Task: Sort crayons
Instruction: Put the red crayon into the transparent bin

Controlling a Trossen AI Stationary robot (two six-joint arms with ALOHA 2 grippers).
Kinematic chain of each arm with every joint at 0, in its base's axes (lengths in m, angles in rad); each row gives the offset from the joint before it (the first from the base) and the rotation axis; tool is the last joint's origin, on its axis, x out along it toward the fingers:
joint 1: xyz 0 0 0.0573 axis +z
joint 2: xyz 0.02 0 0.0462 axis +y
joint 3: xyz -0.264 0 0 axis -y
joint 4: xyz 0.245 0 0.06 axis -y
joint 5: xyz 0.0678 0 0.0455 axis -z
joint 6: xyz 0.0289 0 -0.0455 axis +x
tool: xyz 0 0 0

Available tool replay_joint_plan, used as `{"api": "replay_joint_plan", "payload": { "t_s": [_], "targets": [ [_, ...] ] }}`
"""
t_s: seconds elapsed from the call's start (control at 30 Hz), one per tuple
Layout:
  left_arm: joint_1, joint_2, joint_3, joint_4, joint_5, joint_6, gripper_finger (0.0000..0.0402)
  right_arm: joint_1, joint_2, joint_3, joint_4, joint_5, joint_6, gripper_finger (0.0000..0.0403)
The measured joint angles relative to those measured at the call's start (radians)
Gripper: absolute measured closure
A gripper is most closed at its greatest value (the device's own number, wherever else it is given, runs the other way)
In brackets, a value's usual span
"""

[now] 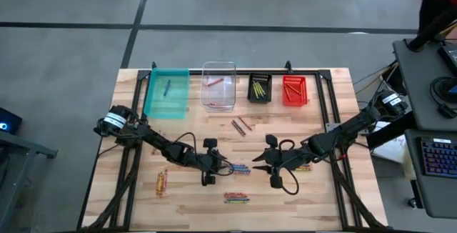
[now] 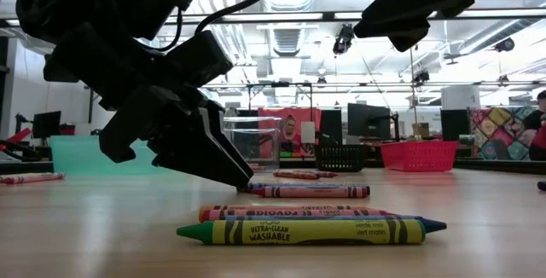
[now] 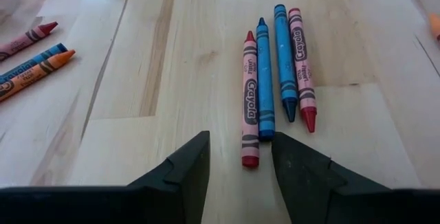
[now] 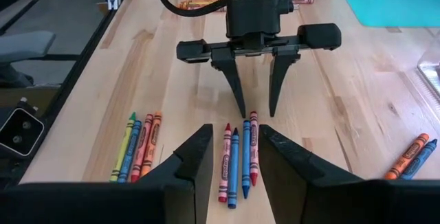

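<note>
Four crayons (image 1: 240, 169), two red/pink and two blue, lie side by side on the wooden table between my two grippers. My left gripper (image 1: 223, 166) is open and slants down low over one end of the row. In the left wrist view (image 3: 240, 159) a red crayon's end (image 3: 250, 157) lies between its fingertips. My right gripper (image 1: 258, 167) is open at the row's other end. In the right wrist view (image 4: 234, 152) the crayons (image 4: 237, 159) run between its fingers. I cannot tell that either gripper touches a crayon.
Teal (image 1: 166, 91), clear (image 1: 218, 85), black (image 1: 260, 88) and red (image 1: 295, 90) bins stand along the far edge. More crayon groups lie at the near left (image 1: 162, 181), near middle (image 1: 236, 197), centre (image 1: 241, 126) and under the right arm (image 1: 303, 167).
</note>
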Motion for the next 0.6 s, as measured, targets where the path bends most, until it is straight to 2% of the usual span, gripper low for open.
{"api": "replay_joint_plan", "payload": {
  "t_s": [0.6],
  "targets": [
    [0.0,0.0,-0.019,0.019,0.0,-0.015,0.0263,0.0,0.0,0.0,0.0,0.0,0.0,0.03]
  ]
}}
